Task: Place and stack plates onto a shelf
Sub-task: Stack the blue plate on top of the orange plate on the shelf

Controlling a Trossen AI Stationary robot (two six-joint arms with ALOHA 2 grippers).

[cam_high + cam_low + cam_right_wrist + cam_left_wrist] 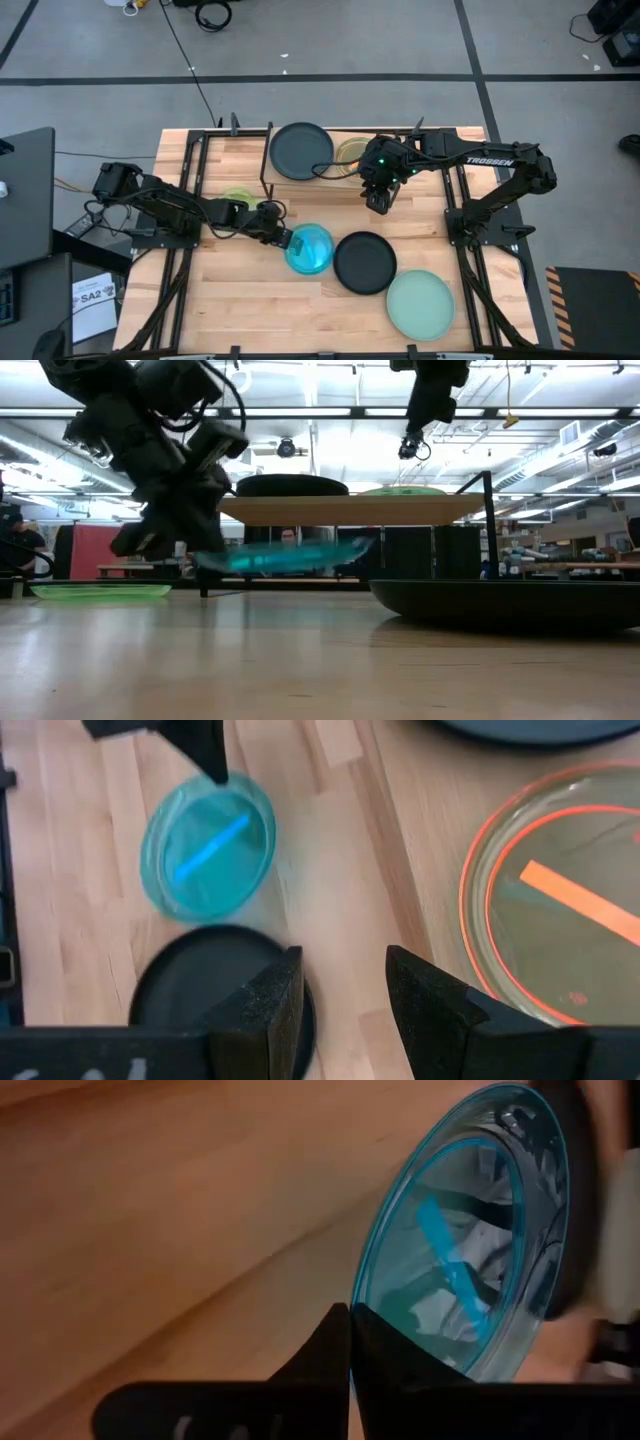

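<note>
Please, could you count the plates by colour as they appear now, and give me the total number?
Black: 2 (far black plate, near black plate)
Pale mint: 1 (mint plate)
Blue: 1 (blue plate)
Lime green: 2 (green plate on the table, green plate under the orange plate)
Orange: 1 (orange plate)
Total: 7 plates in view

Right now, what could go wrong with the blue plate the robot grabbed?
1. The left tool pinches only the rim of the blue plate, which is lifted and tilted in the low view, so it might slip out.
2. A black plate lies right beside it; a swing could bump it.
3. The shelf edge sits higher than the plate, so the plate could knock it going up.
</note>
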